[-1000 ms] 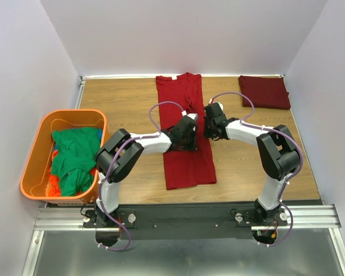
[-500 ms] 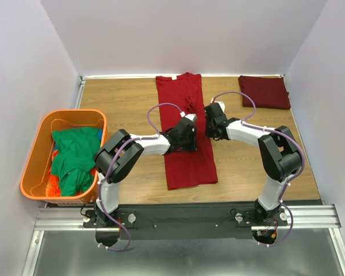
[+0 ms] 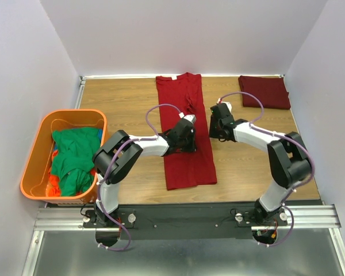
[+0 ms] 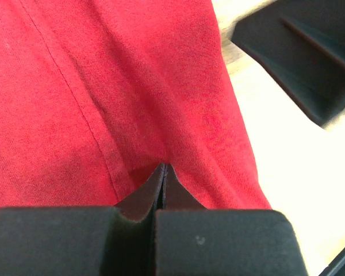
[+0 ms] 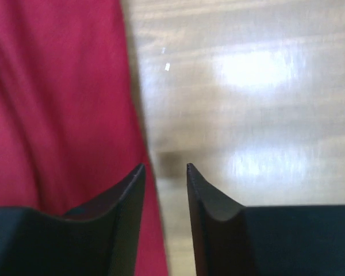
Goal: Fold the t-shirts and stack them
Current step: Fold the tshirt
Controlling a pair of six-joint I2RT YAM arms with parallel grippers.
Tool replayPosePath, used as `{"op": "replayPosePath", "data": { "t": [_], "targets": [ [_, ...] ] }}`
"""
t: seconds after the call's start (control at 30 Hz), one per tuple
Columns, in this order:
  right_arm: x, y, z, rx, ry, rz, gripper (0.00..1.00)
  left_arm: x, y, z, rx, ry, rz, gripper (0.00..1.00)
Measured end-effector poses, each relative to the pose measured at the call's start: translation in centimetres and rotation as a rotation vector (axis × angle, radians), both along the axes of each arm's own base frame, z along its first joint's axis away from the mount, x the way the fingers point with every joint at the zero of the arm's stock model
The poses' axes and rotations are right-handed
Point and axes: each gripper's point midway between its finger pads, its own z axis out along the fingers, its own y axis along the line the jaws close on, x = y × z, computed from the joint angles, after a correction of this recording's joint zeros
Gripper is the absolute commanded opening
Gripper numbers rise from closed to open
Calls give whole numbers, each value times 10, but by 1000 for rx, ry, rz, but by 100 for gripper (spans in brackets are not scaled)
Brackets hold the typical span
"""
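Two garments lie on the wooden tabletop (image 3: 121, 98) in the overhead view. One is a bright red cloth t-shirt (image 3: 187, 161), drawn into a long narrow strip from upper centre of the frame down to lower centre. The other is a dark maroon t-shirt (image 3: 264, 92), already a compact folded rectangle in the upper right corner. More green t-shirts (image 3: 75, 152) wait heaped in the orange plastic tub (image 3: 75, 111) at the left edge (unfolded, by their look).

Step in hand, in my judgement: the red shirt is folded lengthwise, and the crosswise folds are not yet made. Your left gripper (image 4: 164, 172) sits on the strip just below its middle, jaws closed tip to tip. Creases in the cloth run into the tips, and I read that as a pinch on a fold of the red shirt. Your right gripper (image 5: 165, 167) hovers low at the strip's right edge, jaws parted with nothing between them. One finger is over the red edge, the other over bare wood.

The next move calls for your right jaws to shift onto the cloth edge and close level with the left pinch. Both arms should then lift together and carry one end over the other, since uneven grips would skew the fold. The finished bundle belongs on the maroon shirt.
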Motion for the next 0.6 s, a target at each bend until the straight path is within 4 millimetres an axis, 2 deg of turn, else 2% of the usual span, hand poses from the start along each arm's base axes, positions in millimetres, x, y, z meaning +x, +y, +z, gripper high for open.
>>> {"op": "replayPosePath", "data": {
  "t": [0.1,0.2,0.27,0.43,0.6],
  "targets": [
    [-15,1,16,56,-14,12,42,-1,0,0,0,1,0,0],
    [-29,8,27,98,-32,31,35,-1,1,0,1,1,0,0],
    [-40,13,24,109,-22,45,33,-1,1,0,-1,-1,0,0],
    [-69,22,0,94,49,77,33,-2,1,0,-6,-5,-1,0],
    [-76,32,-2,100,54,96,33,-2,1,0,-8,-7,-1,0]
  ]
}}
